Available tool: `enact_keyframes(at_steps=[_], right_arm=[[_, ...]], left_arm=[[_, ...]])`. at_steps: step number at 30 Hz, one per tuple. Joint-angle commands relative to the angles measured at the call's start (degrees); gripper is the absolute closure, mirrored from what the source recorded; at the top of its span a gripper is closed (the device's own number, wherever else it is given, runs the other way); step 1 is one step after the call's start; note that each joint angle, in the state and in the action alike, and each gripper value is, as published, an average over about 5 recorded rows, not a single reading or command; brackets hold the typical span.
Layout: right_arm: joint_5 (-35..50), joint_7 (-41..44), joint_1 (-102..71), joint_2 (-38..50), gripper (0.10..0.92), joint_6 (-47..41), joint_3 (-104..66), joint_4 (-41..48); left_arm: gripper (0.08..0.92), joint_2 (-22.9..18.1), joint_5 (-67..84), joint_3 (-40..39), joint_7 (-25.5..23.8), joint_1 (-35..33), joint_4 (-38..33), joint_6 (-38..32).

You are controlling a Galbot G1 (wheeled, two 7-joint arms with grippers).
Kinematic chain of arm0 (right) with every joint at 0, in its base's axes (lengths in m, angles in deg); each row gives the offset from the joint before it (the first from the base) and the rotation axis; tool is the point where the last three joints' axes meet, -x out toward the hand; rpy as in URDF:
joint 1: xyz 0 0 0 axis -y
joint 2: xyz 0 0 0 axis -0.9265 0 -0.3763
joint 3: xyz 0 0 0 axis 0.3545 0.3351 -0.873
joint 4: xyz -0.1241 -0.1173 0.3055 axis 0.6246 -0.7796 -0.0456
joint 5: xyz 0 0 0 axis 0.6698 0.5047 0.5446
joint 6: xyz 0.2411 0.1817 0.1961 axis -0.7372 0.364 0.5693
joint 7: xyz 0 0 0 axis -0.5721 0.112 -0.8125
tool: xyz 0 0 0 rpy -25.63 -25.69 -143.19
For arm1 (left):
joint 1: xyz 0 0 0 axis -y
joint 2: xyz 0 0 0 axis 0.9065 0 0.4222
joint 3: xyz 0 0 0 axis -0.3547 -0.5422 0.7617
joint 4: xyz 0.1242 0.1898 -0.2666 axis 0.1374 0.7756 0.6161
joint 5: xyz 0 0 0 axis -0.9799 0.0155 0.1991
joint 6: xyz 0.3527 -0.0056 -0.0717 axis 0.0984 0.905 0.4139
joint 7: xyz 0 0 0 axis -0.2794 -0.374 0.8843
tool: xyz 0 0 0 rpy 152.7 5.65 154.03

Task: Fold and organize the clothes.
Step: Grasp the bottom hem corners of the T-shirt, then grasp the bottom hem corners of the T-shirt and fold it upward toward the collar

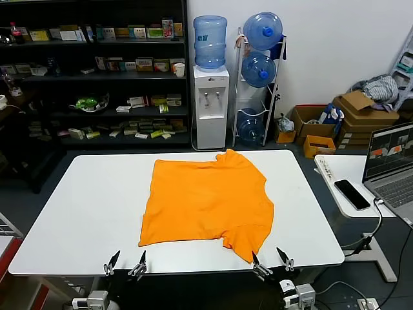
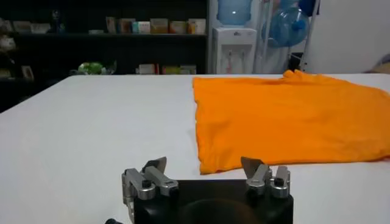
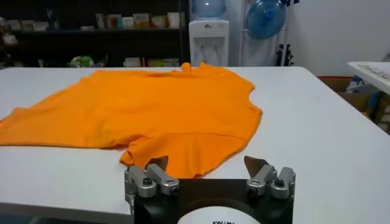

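Orange T-shirt [image 1: 206, 200] lies spread flat on the white table [image 1: 84, 206], roughly centred, a little toward the robot's right. Plain side up; no lettering visible. One sleeve [image 1: 248, 242] juts toward the near edge on the right side and reaches close to the table's rim. Near hem runs fairly straight along the left part. Cloth mostly smooth, slight ripples at the far edge near the collar area.

Left gripper [image 1: 124, 263] sits at the near table edge, just short of the shirt's near left corner, fingers spread apart, holding nothing. In the left wrist view the gripper [image 2: 206, 173] faces across bare table with the shirt's [image 2: 286, 115] corner just ahead, in line with the gap between the open fingers; not touching the cloth.

Right gripper [image 1: 271, 261] is at the near edge too, just beside the sleeve tip, fingers parted and empty. In the right wrist view the gripper [image 3: 207, 170] has the sleeve [image 3: 183, 152] lying right in front of its open fingers, very near; contact cannot be told.

Beyond the table: water dispenser [image 1: 211, 97] with bottle on top, rack of blue bottles [image 1: 259, 64], dark shelving [image 1: 97, 71] with small goods. On the right, a side table with laptop [image 1: 393, 165] and phone [image 1: 352, 194]; cardboard boxes [image 1: 361, 119] behind.
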Motion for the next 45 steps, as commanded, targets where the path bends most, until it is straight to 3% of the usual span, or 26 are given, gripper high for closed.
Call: enact_keyframes(at_steps=[1, 8, 14, 22, 31, 38, 45], right_arm=[[-0.18, -1.37, 6.91, -0.84, 0.203, -0.81, 2.35, 5.51], [-1.4, -1.63, 10.66, -2.66, 0.233, -0.83, 4.34, 12.42], [-2.56, -1.55, 9.43, -2.22, 0.398, 0.35, 5.23, 13.26], [-2.6, -1.8, 7.88, -1.34, 0.632, 2.13, 5.1, 11.84], [-0.42, -4.43, 3.82, 0.68, 0.876, 3.72, 5.44, 6.22], [2.68, -7.65, -4.73, 4.78, 0.901, 3.93, 5.03, -2.38], [4.46, -8.45, -12.66, 7.8, 0.901, 6.04, 2.59, -9.7]], left_arm=[[0.177, 0.07, 2.08, -2.03, -0.48, 13.64, 10.39, 1.38], [0.177, 1.02, 1.54, -3.75, 1.34, 18.12, 16.99, 5.94], [0.218, 1.17, 1.51, -4.22, 2.47, 16.76, 17.37, 6.24], [0.445, 0.36, 1.32, -4.73, 3.43, 15.53, 15.02, 4.6], [0.705, 1.72, 1.31, -4.87, 3.88, 9.72, 6.5, 2.93], [0.888, 4.1, 2.77, -4.7, 5.9, 2.19, -1.6, 2.54], [0.909, 5.79, 4.1, -3.91, 6.73, -2.51, -5.29, 1.46]])
